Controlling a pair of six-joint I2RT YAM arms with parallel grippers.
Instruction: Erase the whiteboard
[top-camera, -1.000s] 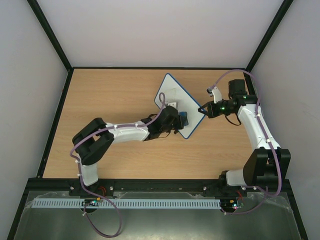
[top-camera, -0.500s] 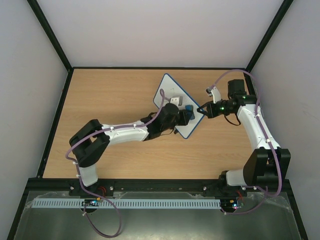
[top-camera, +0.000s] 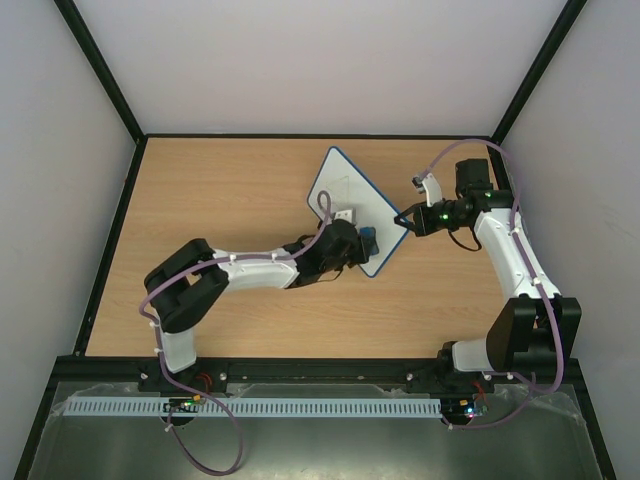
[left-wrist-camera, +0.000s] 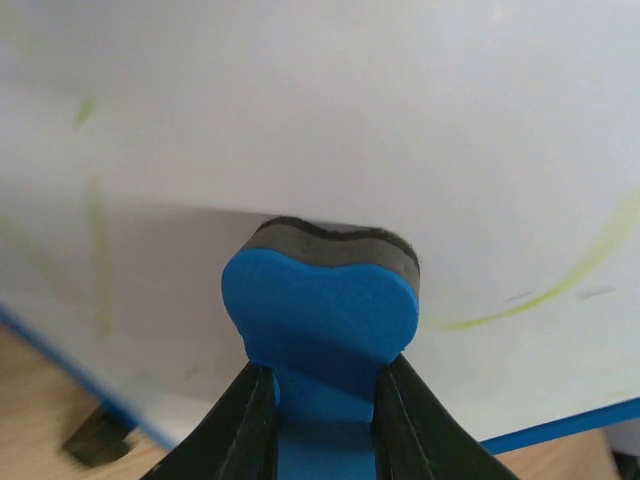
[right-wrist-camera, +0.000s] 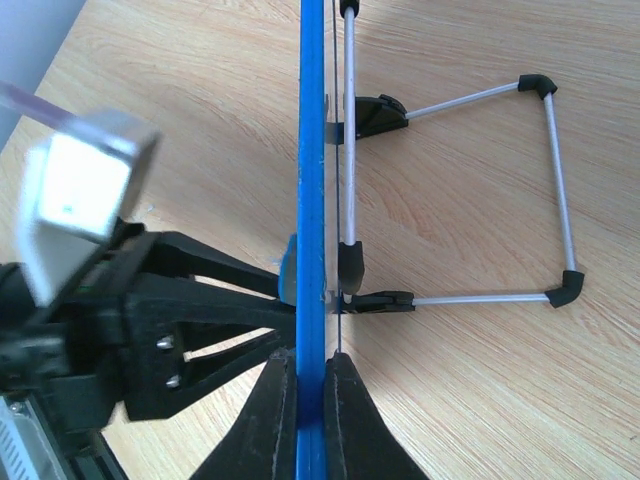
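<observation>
Claws on both arms are clamped on something. The left claw has its two black fingers closed to a narrow gap around the stem of a blue foam eraser. The eraser's black felt face is pressed flat against the white surface of the whiteboard, low on the board and just above its blue bottom rim. The right claw is closed almost fully, pinching the board's thin blue rim between its fingertips. From that wrist the board shows edge-on as a single blue line.

The whiteboard stands propped at a tilt on the wooden table, right of centre and towards the far side. It sits between the two arms, with the left arm reaching in from the near left and the right arm holding the board's right corner. A thin wire stand with black feet spreads out on the table on the side of the board away from the eraser.

Faint yellow-green strokes remain on the board: one curving line to the right of the eraser, and paler vertical streaks to its left. They are too faint and broken to read as letters or figures. A white block on the left arm's wrist shows blurred in the right wrist view, and any print on it cannot be made out.
</observation>
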